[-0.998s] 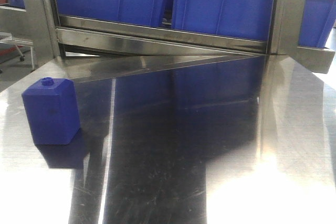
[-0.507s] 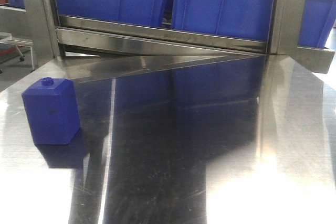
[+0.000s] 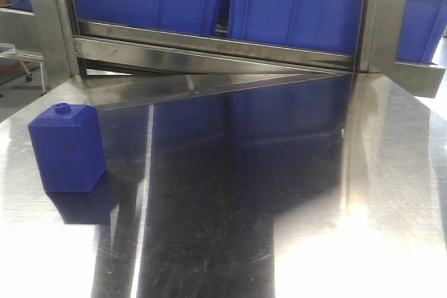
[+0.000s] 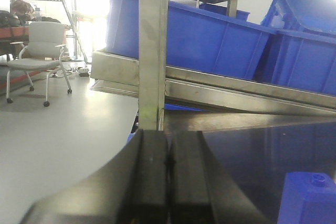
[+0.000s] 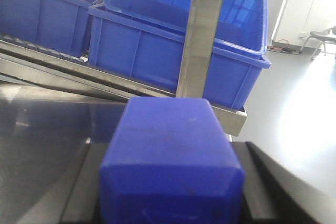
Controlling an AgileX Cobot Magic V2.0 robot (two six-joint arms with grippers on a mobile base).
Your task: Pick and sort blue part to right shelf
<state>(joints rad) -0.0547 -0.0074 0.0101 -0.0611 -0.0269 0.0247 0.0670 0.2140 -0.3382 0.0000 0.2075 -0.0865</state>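
At the right wrist: dark-blue squarish plastic blue part (image 5: pixel 170 145), pinched by the right gripper (image 5: pixel 170 203), with black fingers (image 5: pixel 262 182) at its 3 and 9 o'clock.
Beyond, 12 o'clock: steel-framed right shelf (image 5: pixel 202 35) holding a large blue plastic bin (image 5: pixel 152 56).
Left gripper (image 4: pixel 168 153): pressed together, empty.
Table's 9 o'clock: squat blue ring-topped block (image 3: pixel 68 150) on the steel table (image 3: pixel 293 193).
Risk: the part could clip the shelf's upright, or the smooth plastic could slip.
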